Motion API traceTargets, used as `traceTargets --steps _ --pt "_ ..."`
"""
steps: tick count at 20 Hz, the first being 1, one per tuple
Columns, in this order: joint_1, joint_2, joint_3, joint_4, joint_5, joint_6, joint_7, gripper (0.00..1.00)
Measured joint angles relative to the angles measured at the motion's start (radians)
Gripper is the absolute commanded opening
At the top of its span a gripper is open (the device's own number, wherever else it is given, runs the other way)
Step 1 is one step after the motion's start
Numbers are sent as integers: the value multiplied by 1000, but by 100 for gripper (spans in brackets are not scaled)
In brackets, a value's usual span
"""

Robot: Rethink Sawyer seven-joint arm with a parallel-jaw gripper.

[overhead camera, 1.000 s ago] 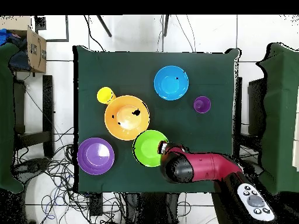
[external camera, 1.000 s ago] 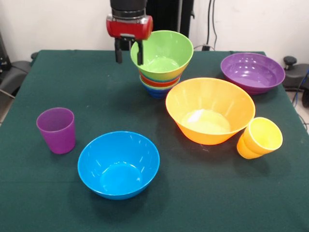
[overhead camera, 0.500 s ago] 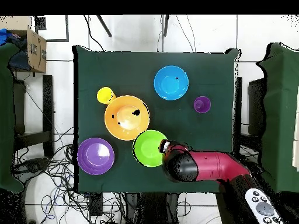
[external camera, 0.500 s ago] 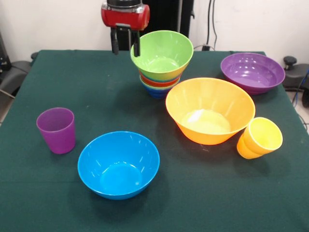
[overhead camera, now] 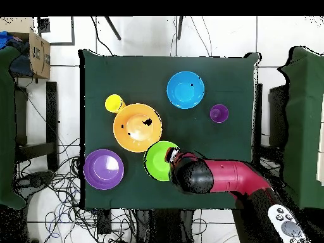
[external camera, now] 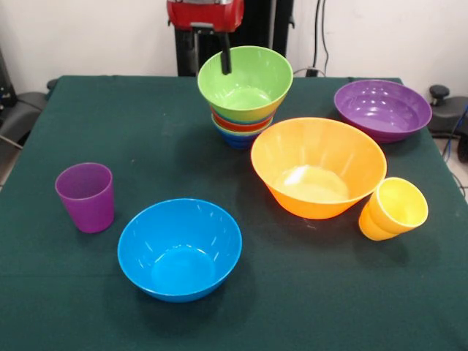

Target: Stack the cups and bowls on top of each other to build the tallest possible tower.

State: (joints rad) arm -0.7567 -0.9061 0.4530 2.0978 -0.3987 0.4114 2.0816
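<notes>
A: The tower [external camera: 243, 99] sits at about twelve o'clock on the tabletop [external camera: 131, 131] in the front view, with a green bowl [external camera: 245, 82] on top of smaller nested ones. How will these handle?

B: Light, stiff, glossy plastic, I'd judge, so slippery. Best pinched over a thin rim. The stack looks tippy, since the wide bowl rides on narrower ones.

A: And the hand [external camera: 208, 55]?

B: It hangs at the green bowl's eleven o'clock rim, fingers parted and holding nothing, one finger [external camera: 226, 60] in front of the rim.

A: What's loose?

B: An orange bowl [external camera: 319, 167] at four o'clock of the tower, a purple bowl [external camera: 382, 109] at three, a blue bowl [external camera: 180, 248] at seven, a purple cup [external camera: 86, 196] at eight, and a yellow cup [external camera: 393, 209], tilted, just beside the orange bowl.

A: Surface and room?

B: Dark green cloth that should grip a little. Cables [overhead camera: 57, 183] trail over the tiled floor [overhead camera: 139, 35], and a cardboard box [overhead camera: 39, 52] sits beside the tabletop.
</notes>
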Motion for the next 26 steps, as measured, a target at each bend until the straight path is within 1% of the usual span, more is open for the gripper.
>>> traceTargets --steps 4,12,16,20,22,26 --pt "4 -30 20 14 35 36 0 100" --pt "30 -50 22 38 39 41 0 100" --pt "62 -43 12 42 39 41 0 100" --pt "109 -32 -18 42 32 34 0 100" --pt "136 -19 -39 42 21 16 0 100" --pt "168 -3 -70 42 10 -11 0 100"
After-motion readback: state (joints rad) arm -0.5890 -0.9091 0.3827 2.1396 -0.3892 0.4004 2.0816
